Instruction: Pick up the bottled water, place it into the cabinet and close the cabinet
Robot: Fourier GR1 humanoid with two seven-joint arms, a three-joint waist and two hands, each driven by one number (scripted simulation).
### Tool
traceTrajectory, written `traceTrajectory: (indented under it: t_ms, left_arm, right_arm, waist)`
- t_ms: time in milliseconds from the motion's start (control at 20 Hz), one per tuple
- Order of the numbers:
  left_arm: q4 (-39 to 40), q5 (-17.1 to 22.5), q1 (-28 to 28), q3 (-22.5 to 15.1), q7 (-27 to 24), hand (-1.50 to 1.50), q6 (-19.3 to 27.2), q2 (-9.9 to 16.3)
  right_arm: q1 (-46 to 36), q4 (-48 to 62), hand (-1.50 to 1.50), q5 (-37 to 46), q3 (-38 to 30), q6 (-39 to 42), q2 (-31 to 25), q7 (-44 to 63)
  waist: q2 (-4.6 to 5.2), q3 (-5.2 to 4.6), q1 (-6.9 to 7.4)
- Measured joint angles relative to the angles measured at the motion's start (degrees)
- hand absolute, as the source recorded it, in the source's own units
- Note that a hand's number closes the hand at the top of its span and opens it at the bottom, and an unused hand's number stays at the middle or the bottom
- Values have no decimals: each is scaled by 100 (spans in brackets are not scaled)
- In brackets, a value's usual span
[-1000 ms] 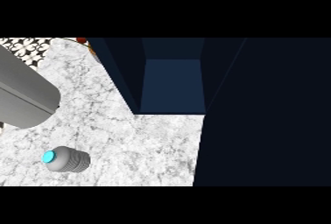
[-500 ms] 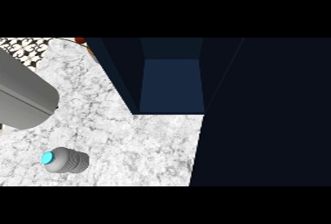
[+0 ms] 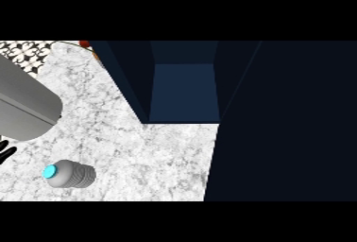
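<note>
Bottled water [image 3: 68, 174] lying on the bench [image 3: 146, 156], left of and before the open cabinet [image 3: 185, 92], well apart from it

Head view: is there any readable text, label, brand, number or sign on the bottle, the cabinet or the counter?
None. The bottled water shows only a plain grey body and a cyan cap, no label text. The open cabinet and the marble counter carry no writing. The patterned tiles at the upper left are ornament, not letters.
</note>
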Motion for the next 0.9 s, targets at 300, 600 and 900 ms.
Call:
traceTrajectory:
  t_ms: [300,600,900]
  left_arm:
    - [863,-1214,-499,97,-408,-150,-222,-312]
    - [1856,-2686,-890,165,-1223,-150,-384,-490]
    - [2839,-3911,-1144,6,-2158,-150,-159,-499]
  right_arm:
    - [67,-47,-150,-5,68,-69,-137,-19]
    - [41,-31,-150,17,212,-226,-177,-18]
    - [4,-12,-150,31,260,-331,-261,-41]
  waist:
    - [0,-1,-20]
    - [4,-7,-32]
    - [8,-11,-41]
